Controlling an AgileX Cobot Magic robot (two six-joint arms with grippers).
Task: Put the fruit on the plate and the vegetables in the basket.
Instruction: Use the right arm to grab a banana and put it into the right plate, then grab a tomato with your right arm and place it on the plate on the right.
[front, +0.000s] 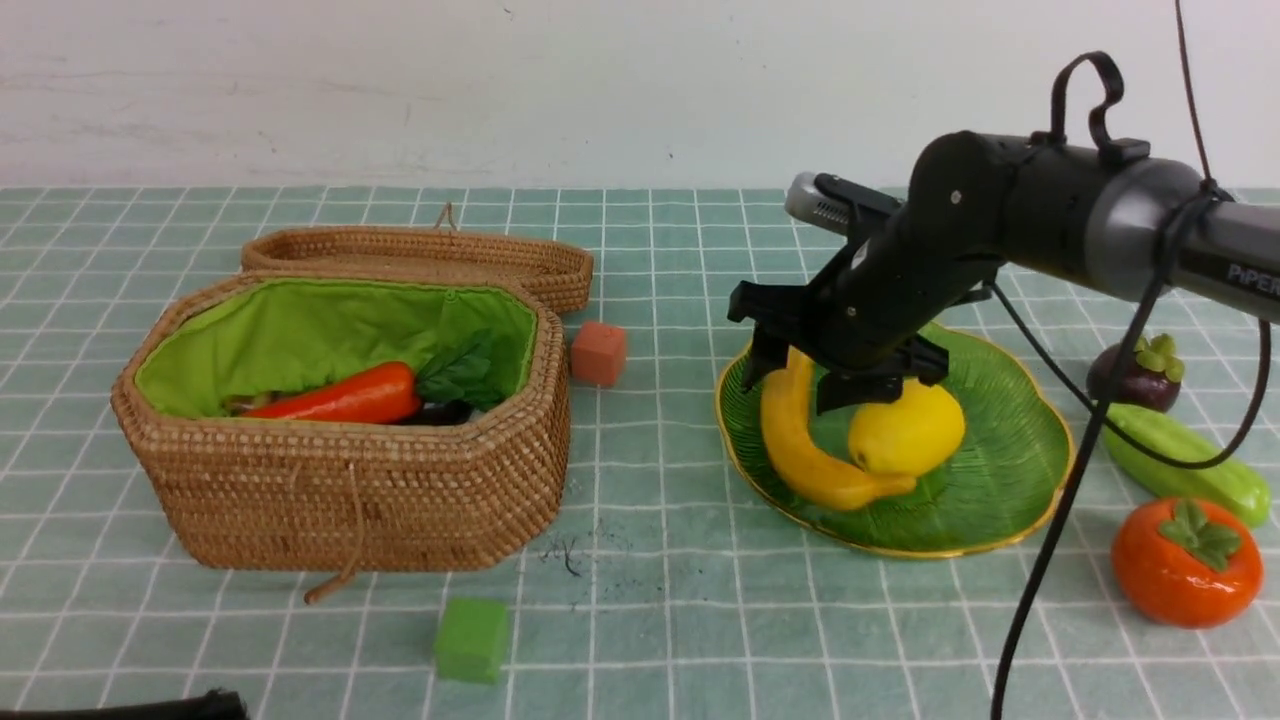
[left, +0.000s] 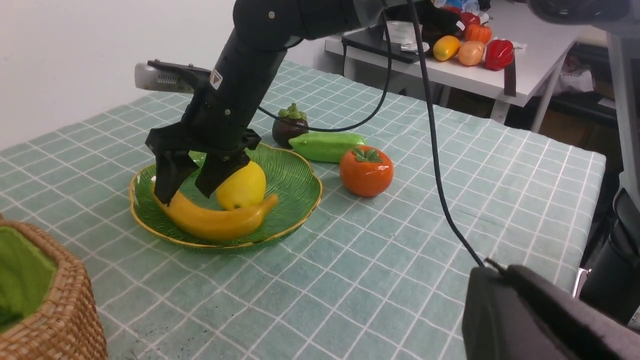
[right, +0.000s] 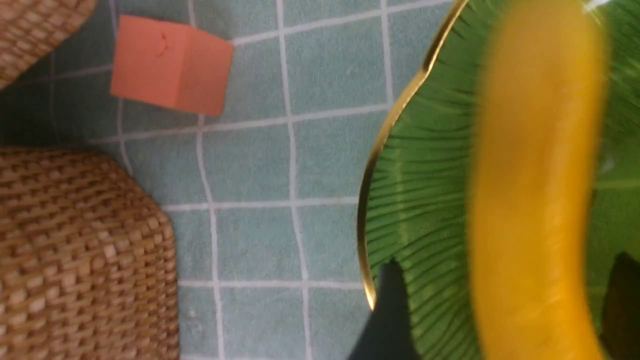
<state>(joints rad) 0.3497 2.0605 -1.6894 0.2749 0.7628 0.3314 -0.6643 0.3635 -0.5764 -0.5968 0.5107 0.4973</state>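
A: Status of the sort?
B: Fruit half done. On the wide green leaf-shaped glass plate with the gold rim (front: 1010, 470), right of centre in the front view, lie the long yellow banana (front: 810, 455) and the yellow lemon (front: 908, 428), side by side.
A: Fruit outstanding?
B: Two, on the table (front: 650, 640): the orange persimmon with a green leaf cap (front: 1186, 562), lower right of the frame, and the small dark purple mangosteen (front: 1135, 375), above it near the right edge.
A: Vegetables?
B: The tan woven wicker basket with green cloth lining (front: 350, 500), left of the frame, holds the orange-red carrot with dark green leaves (front: 355, 395). A dark glossy piece shows beside it, probably the eggplant. White radish: cannot identify it. The light green cucumber (front: 1187, 463) remains out, between mangosteen and persimmon.
A: Claws?
B: Right claw (front: 800, 385): spread, fingers apart over the upper end of the banana, gripping nothing. Left claw (front: 235, 705): clenched, at the lower left corner, no item seen in it.
A: Remaining work, as judged?
B: Persimmon and mangosteen to plate, cucumber to basket.
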